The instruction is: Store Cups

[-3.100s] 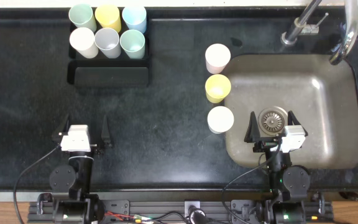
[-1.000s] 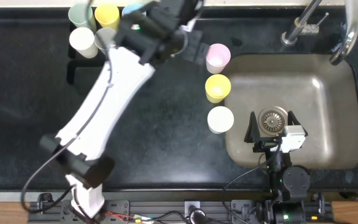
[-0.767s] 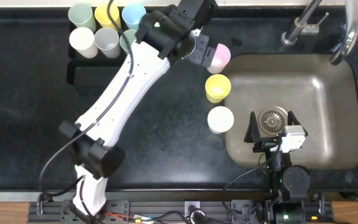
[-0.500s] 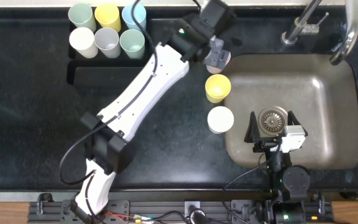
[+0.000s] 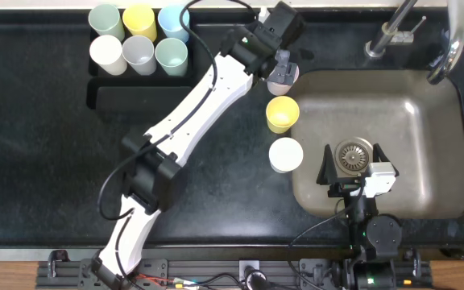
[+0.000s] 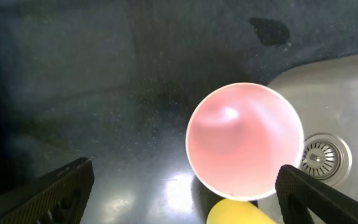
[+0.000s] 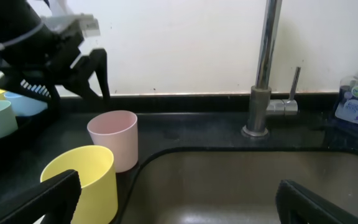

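The dark countertop (image 5: pixel 47 161) and the steel sink (image 5: pixel 413 105) at its right lie as before, and so does the right gripper (image 5: pixel 353 163), parked wide open and empty over the sink's near part. What has changed is the left arm (image 5: pixel 192 105): folded by its base three seconds ago, it now stretches far and to the right, across the counter to the sink's far left corner. The black cup rack (image 5: pixel 139 98) at the far left holds its six cups untouched. The left gripper (image 6: pixel 185 186) hangs above the pink cup (image 6: pixel 244 140) with fingers spread wide, holding nothing. The cup stands upright below and between them, nearer one finger. Just beside it on the near side stands the yellow cup (image 5: pixel 282 113), then the white cup (image 5: pixel 285 155).
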You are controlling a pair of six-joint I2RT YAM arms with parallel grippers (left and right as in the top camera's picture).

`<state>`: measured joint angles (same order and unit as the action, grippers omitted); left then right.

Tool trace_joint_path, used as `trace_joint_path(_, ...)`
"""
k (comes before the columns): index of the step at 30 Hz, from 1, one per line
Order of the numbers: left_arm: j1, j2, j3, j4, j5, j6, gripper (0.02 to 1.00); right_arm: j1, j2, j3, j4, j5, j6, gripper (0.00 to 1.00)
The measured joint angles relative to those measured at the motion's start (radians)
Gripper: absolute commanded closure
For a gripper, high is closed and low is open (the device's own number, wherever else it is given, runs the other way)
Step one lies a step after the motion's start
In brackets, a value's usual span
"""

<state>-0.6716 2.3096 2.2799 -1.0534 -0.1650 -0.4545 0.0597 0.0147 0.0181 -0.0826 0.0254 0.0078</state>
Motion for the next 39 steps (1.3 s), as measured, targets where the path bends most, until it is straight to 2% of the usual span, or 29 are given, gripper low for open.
trace_joint_path(23, 0.026, 0.071, 0.000, 0.040, 0.049, -0.026, 0.058, 0.000, 0.000, 0.000, 0.000, 0.000, 0.000, 0.007)
trace_joint_path(24, 0.026, 0.073, 0.000, 0.040, 0.049, -0.026, 0.104, 0.000, 0.000, 0.000, 0.000, 0.000, 0.000, 0.005)
trace_joint_path(27, 0.026, 0.080, 0.000, 0.040, 0.050, -0.038, 0.634, 0.000, 0.000, 0.000, 0.000, 0.000, 0.000, 0.007)
trace_joint_path(28, 0.026, 0.081, 0.000, 0.040, 0.050, -0.038, 0.772, 0.000, 0.000, 0.000, 0.000, 0.000, 0.000, 0.005)
trace_joint_path(31, 0.030, 0.083, 0.000, 0.040, 0.052, -0.041, 0.982, 0.000, 0.000, 0.000, -0.001, 0.000, 0.000, 0.005)
trace_joint_path(39, 0.031, 0.087, 0.004, 0.072, 0.064, -0.044, 0.982, 0.000, 0.000, 0.000, 0.000, 0.000, 0.000, 0.007)
